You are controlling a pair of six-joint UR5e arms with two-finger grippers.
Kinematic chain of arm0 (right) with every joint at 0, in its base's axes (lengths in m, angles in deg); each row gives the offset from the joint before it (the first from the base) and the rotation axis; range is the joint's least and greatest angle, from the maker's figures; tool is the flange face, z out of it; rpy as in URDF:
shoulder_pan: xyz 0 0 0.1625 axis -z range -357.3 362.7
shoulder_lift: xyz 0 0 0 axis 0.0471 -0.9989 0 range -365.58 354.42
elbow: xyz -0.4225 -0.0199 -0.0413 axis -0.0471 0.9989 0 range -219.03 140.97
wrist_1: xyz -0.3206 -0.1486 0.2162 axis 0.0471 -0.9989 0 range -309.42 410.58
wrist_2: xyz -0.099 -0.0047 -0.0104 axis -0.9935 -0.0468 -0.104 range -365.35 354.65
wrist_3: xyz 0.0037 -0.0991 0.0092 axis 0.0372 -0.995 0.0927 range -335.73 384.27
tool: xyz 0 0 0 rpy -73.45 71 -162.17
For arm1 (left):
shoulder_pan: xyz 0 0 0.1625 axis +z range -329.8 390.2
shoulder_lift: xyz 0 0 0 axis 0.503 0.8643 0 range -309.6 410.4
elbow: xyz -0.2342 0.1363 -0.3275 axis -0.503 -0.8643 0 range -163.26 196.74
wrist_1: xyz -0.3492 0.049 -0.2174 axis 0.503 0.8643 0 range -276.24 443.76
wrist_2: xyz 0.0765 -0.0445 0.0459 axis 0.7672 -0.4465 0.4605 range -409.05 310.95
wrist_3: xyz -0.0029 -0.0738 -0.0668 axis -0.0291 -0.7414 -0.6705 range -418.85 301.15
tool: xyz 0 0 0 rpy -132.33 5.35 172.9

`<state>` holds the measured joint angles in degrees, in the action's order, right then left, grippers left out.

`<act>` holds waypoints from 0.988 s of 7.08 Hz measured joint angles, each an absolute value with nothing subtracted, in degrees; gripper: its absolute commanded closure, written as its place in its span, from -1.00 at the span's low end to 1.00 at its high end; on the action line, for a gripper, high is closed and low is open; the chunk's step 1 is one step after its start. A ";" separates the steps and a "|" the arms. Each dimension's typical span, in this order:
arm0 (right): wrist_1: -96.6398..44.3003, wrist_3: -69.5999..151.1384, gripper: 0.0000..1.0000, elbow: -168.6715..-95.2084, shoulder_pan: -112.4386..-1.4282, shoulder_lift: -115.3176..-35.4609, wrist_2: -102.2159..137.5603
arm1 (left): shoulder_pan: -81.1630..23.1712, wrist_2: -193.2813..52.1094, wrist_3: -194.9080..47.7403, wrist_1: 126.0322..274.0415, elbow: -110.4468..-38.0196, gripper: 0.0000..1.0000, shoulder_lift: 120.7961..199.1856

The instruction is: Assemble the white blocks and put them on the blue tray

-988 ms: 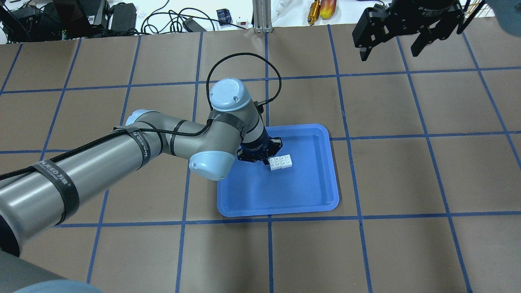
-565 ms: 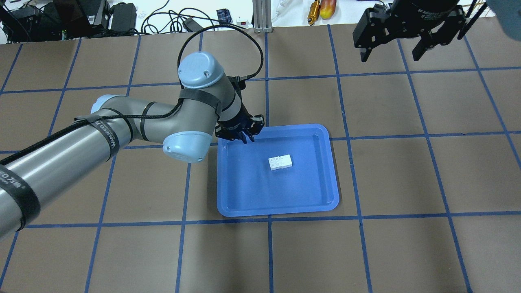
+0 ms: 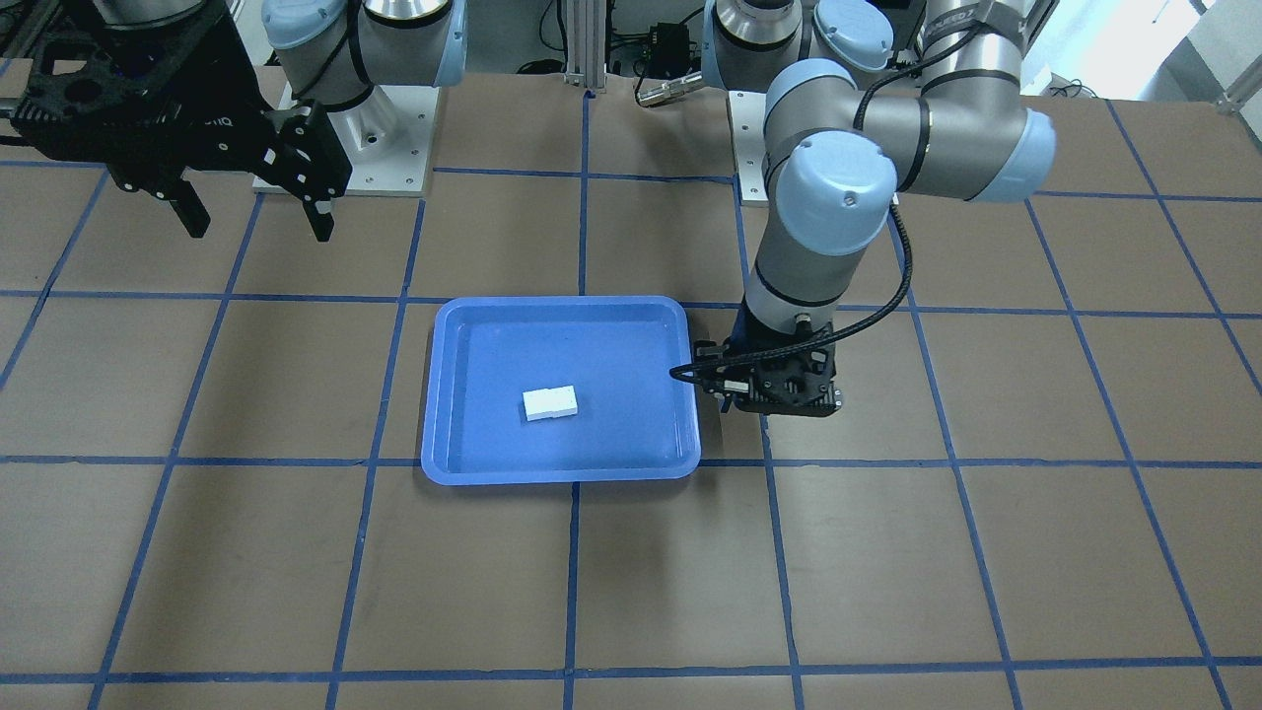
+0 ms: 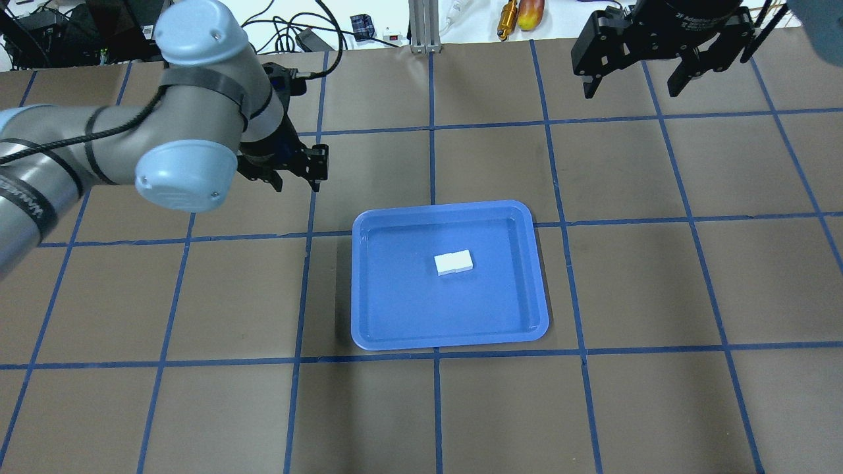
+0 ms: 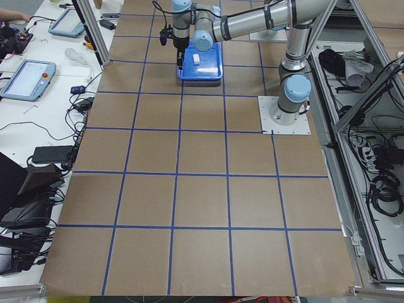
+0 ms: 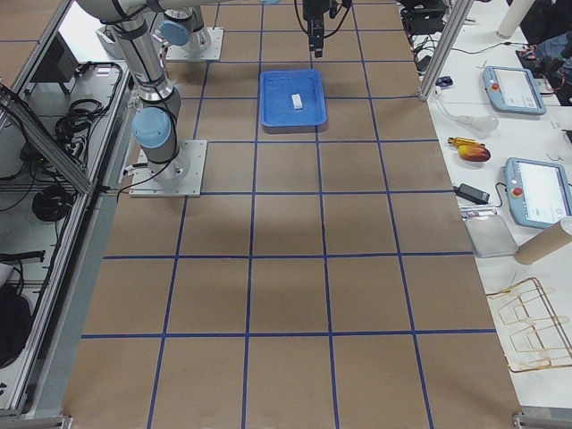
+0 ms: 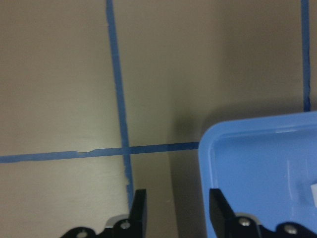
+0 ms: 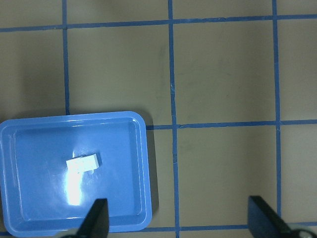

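The white blocks (image 4: 454, 262), joined into one small oblong, lie loose near the middle of the blue tray (image 4: 395, 329). They also show in the front view (image 3: 549, 402) on the tray (image 3: 473, 434) and in the right wrist view (image 8: 82, 162). My left gripper (image 4: 298, 184) is open and empty, raised beyond the tray's far left corner. In the left wrist view its fingers (image 7: 138, 208) stand apart over that corner of the tray (image 7: 257, 168). My right gripper (image 4: 632, 89) is open and empty, high over the far right of the table.
Cables, tools (image 4: 520, 16) and an aluminium post (image 4: 421, 26) lie past the table's far edge. The arm bases (image 3: 345, 148) stand at the robot's side of the brown gridded table.
My left gripper was down at the blocks in the tray. It has lifted off and moved far and to the left, leaving them in place. The right arm has barely moved.
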<state>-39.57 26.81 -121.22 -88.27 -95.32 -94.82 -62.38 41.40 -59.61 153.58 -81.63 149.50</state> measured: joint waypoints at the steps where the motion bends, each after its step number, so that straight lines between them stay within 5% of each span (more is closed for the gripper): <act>1: -39.59 26.82 -1.00 -121.21 -88.27 -95.32 -94.85 | -60.88 41.49 -59.19 160.41 -78.02 -1.00 147.74; 7: -39.82 27.58 -1.00 -121.21 -88.27 -94.96 -94.79 | -57.69 39.38 -58.65 170.55 -70.22 -1.00 141.13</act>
<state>-39.82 27.58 -121.21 -88.27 -94.96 -94.79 -57.69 39.38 -58.65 170.55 -70.22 141.13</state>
